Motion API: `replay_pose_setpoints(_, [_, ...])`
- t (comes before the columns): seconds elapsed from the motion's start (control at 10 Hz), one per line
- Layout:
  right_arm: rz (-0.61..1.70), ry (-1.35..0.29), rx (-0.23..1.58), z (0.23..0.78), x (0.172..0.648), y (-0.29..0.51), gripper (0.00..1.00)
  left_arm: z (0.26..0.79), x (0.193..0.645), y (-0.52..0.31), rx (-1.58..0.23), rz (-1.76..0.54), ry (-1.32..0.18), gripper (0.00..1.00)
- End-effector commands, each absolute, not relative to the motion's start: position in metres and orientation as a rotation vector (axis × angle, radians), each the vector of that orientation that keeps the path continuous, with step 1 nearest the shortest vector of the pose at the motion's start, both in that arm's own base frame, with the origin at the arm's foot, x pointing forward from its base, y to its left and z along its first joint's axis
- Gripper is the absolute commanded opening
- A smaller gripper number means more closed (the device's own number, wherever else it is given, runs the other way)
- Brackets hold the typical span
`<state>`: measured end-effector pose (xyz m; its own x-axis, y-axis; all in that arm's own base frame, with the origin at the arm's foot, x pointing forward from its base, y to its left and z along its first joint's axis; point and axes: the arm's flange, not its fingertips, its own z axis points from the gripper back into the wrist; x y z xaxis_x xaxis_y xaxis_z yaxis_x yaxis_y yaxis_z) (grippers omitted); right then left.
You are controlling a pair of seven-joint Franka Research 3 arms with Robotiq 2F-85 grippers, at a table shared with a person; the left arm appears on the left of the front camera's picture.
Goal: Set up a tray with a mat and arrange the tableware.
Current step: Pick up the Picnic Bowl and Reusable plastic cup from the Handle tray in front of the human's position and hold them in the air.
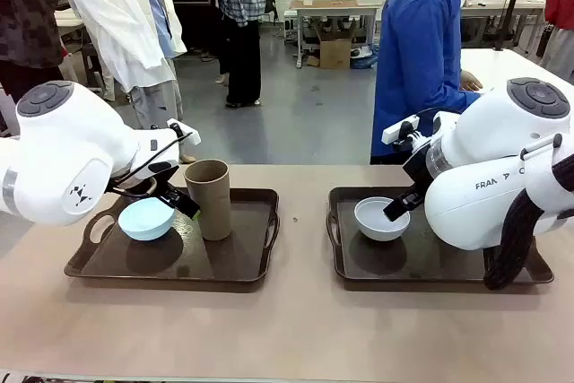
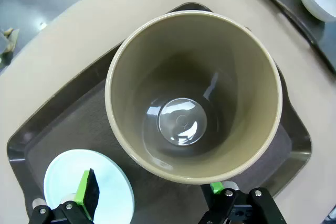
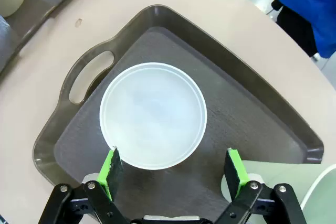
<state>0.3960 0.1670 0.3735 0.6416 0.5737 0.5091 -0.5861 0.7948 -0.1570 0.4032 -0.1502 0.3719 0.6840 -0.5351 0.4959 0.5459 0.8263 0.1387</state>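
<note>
While both claws hang wide open and empty, we mark the relation on which the coming move turns. Beneath the right claw (image 3: 173, 167), the white bowl (image 3: 153, 123) sits mouth up, a little ahead of the line between the two green pads (image 3: 112, 167), toward the handle end of the right tray (image 3: 262, 100). Being round, it offers no long axis. Beneath the left claw (image 2: 151, 192), the tan tumbler (image 2: 193, 95) stands upright with its long axis along our line of sight, so we look straight down its mouth. One pad hangs over the pale blue bowl (image 2: 58, 182) just beside it, toward the handle end of the left tray (image 2: 31, 140). We judge each arm nearer its own tray. Each tray floor is dark and grained, with no separate sheet that we could take for the mat. Bare floor rings the white bowl. A pale green form (image 3: 283, 174) beside the right claw, perhaps the green tumbler, is cropped. Both trays rest well apart on the tan counter (image 1: 296, 329).
</note>
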Motion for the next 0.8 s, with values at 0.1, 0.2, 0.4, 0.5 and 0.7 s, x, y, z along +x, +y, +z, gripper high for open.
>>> replay_pose_setpoints(0.1, [0.661,-0.572,0.023,0.3735,0.3959,0.167,1.0,0.3721,0.4032,-0.1503,-0.021,-0.606,-0.551,1.0])
replay_pose_setpoints(0.2, [0.661,-0.572,0.023,0.3735,0.3959,0.167,1.0,0.3721,0.4032,-0.1503,-0.021,-0.606,-0.551,1.0])
replay_pose_setpoints(0.4, [0.661,-0.572,0.023,0.3735,0.3959,0.167,1.0,0.3721,0.4032,-0.1503,-0.021,-0.606,-0.551,1.0])
replay_pose_setpoints(0.5, [0.661,-0.572,0.023,0.3735,0.3959,0.167,1.0,0.3721,0.4032,-0.1503,-0.021,-0.606,-0.551,1.0])
replay_pose_setpoints(0.7, [0.661,-0.572,0.023,0.3735,0.3959,0.167,1.0,0.3721,0.4032,-0.1503,-0.021,-0.606,-0.551,1.0])
